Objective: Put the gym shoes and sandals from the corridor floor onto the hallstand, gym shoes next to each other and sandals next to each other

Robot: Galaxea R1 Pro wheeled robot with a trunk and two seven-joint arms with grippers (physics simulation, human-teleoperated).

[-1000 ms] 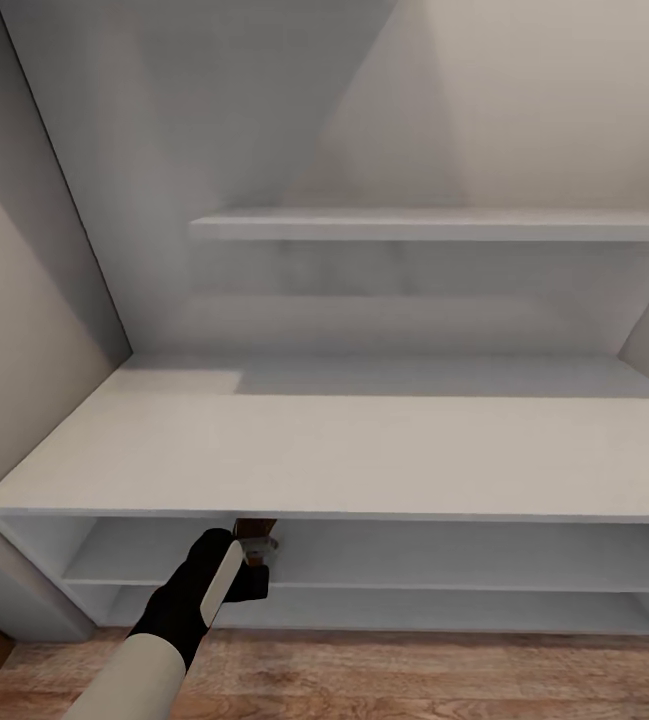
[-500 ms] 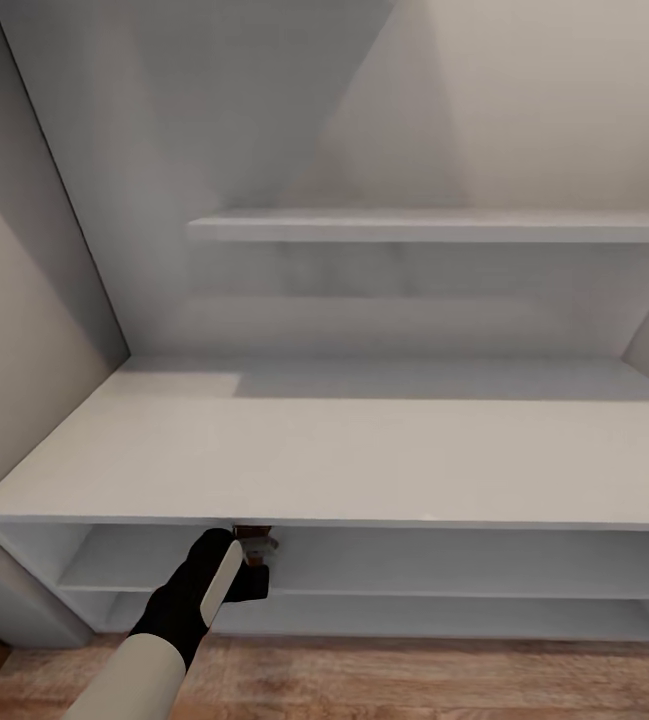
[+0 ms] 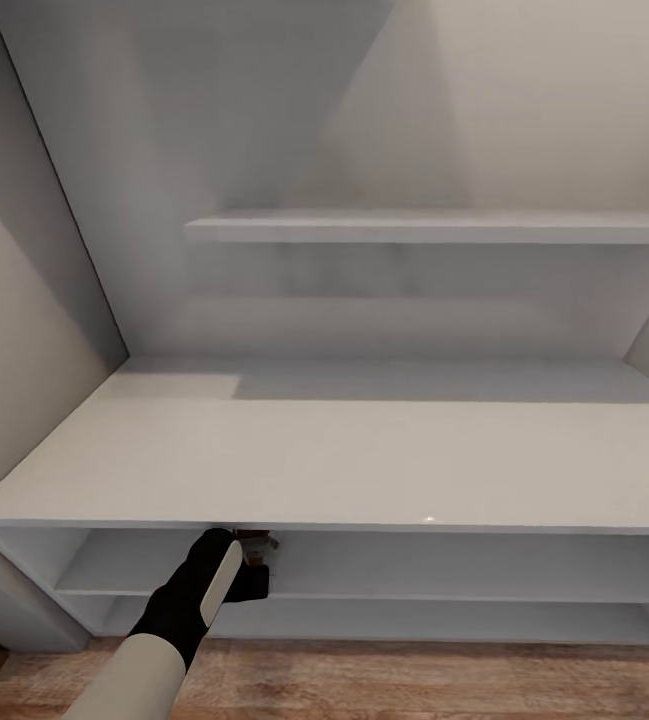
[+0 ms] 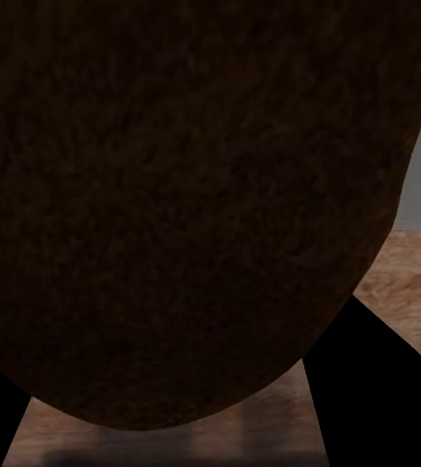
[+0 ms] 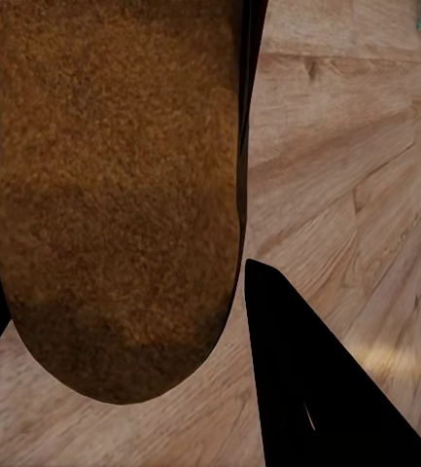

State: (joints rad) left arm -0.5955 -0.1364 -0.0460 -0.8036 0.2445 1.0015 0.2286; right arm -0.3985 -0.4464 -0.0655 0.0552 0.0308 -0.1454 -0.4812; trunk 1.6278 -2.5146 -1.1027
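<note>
The left gripper (image 3: 256,556) sits at the front edge of the rack (image 3: 364,460), just under its top board, toward the left end, at the mouth of the upper shelf level. Its jaws are clamped on a sandal (image 4: 191,195); in the head view only a small brown sliver shows beneath the board edge, the rest hidden by the board and the wrist. In the left wrist view the dark brown sandal lies between the fingers (image 4: 366,389), its long axis along them and its rounded end toward the camera; its straps cannot be made out.

The right gripper (image 5: 161,360) holds the second sandal (image 5: 122,195) over the floor (image 5: 346,175), jaws closed on it. Its tan surface faces the camera, long axis along the fingers; the far end is cut off by the frame.
</note>
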